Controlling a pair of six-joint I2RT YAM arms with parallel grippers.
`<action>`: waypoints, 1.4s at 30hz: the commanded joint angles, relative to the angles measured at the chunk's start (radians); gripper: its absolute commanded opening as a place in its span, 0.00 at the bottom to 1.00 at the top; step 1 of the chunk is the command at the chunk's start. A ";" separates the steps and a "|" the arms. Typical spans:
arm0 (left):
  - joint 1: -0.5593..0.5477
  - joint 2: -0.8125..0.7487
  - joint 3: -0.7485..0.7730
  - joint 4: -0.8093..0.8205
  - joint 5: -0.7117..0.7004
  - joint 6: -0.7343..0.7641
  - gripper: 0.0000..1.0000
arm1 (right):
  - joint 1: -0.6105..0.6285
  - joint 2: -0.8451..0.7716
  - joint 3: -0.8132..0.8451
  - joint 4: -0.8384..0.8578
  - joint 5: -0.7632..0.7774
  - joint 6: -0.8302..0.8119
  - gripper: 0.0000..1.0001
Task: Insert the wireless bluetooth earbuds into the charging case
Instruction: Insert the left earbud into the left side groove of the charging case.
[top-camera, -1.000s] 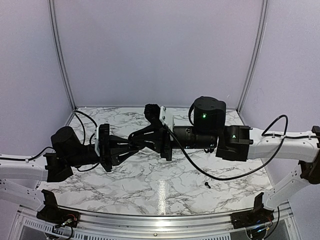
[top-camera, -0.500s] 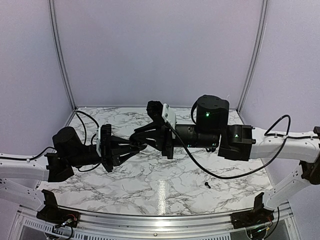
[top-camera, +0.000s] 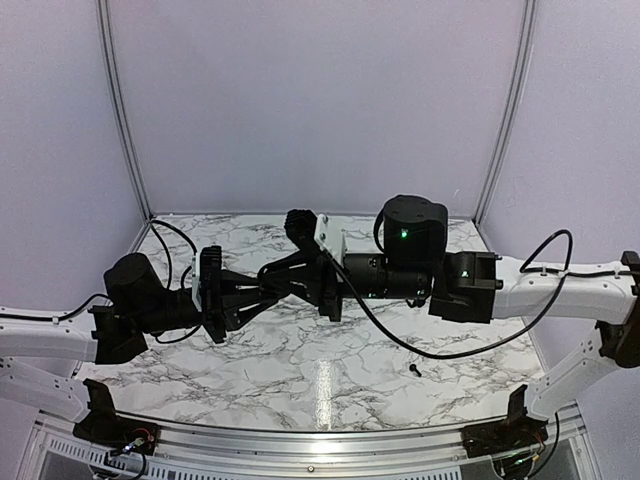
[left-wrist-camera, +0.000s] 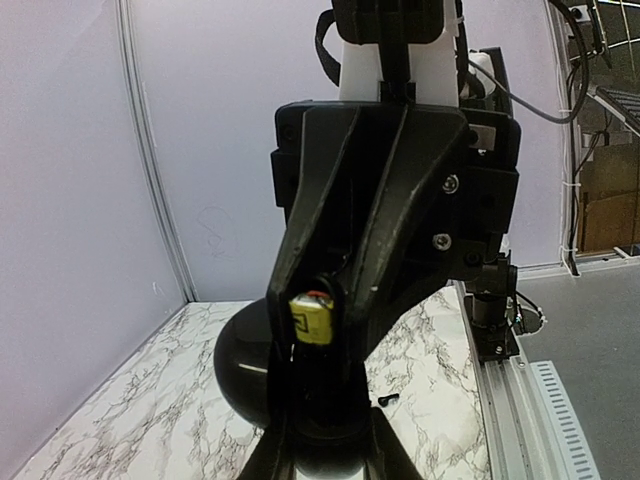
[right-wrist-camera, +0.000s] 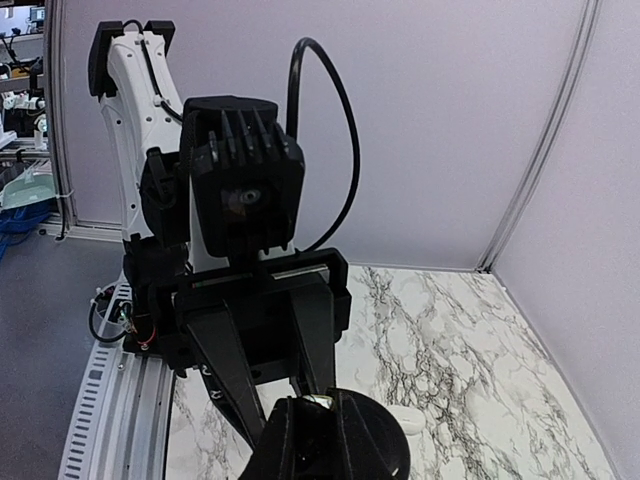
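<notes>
Both arms meet in mid-air over the middle of the table. My left gripper (left-wrist-camera: 325, 425) is shut on a black, rounded charging case (left-wrist-camera: 245, 365), which in the right wrist view is the dark dome (right-wrist-camera: 375, 450) at the bottom. My right gripper (right-wrist-camera: 320, 405) is shut, its tips pressed down at the case's top. A small yellow piece (left-wrist-camera: 311, 318) shows right at those tips; I cannot tell whether it is held. One tiny black earbud (top-camera: 414, 369) lies on the marble at the front right, also in the left wrist view (left-wrist-camera: 389, 399). The other earbuds are hidden.
A small white oval object (right-wrist-camera: 405, 420) lies on the marble table (top-camera: 300, 370) below the grippers. Pale walls close in the back and both sides. A metal rail (top-camera: 300, 445) with the arm bases runs along the near edge.
The right arm drifted slightly right, then came back left, its tips staying at the case. The left arm barely moved. Both grips look the same.
</notes>
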 joint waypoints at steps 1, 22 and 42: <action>-0.003 -0.024 0.005 0.040 -0.021 -0.019 0.00 | 0.008 0.013 0.012 -0.022 0.028 -0.003 0.04; 0.003 0.006 0.017 0.058 -0.048 -0.054 0.00 | 0.013 0.079 0.086 -0.125 0.106 -0.013 0.17; 0.039 0.024 -0.017 0.111 -0.033 -0.103 0.00 | 0.013 -0.033 0.062 -0.116 0.055 0.024 0.41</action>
